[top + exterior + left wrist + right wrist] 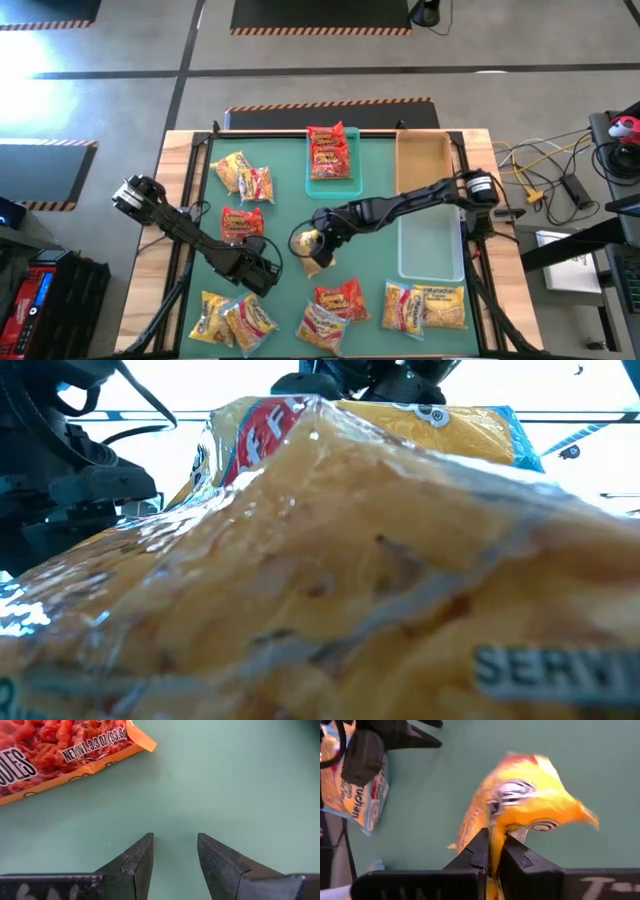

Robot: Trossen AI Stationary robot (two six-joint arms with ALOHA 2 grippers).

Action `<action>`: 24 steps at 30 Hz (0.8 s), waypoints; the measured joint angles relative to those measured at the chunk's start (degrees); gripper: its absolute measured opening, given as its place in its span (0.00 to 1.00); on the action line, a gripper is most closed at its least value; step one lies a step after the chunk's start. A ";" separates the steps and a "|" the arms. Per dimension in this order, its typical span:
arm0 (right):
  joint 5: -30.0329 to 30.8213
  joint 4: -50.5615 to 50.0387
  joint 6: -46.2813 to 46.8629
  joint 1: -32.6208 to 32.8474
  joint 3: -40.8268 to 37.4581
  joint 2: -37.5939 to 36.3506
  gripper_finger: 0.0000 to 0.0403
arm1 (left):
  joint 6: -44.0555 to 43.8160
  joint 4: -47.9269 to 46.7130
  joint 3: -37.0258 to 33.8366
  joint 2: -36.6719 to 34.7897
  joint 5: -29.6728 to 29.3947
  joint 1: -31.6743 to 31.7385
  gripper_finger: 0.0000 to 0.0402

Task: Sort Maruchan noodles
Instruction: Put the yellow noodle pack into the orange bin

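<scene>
Sorting is barely begun: red packets (331, 152) are stacked in one tray (313, 186), a yellow packet (312, 246) mid-worktop is pinched by the right tool (322, 243), the left tool (268, 275) is parted and empty, and many packets are left loose

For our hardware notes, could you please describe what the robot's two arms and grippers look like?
Both arms are dark and jointed, each with a silvery ring at the end away from its gripper. The left gripper has two black, grainy, wedge-shaped fingers tapering to blunt tips. The right gripper has matching black fingers on a black crossbar bearing white lettering.
</scene>
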 joint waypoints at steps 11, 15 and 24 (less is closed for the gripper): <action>-0.03 -2.92 -0.49 -1.71 0.02 -0.96 0.04 | 0.86 0.16 -0.21 0.00 -0.31 -0.09 0.34; -0.10 -0.77 0.83 -0.98 -0.03 1.59 0.04 | 1.56 5.82 -0.26 0.00 -6.73 -0.09 0.34; -0.21 1.39 1.89 -0.65 -0.02 2.91 0.04 | 9.38 20.24 -0.85 2.31 -14.71 0.26 0.34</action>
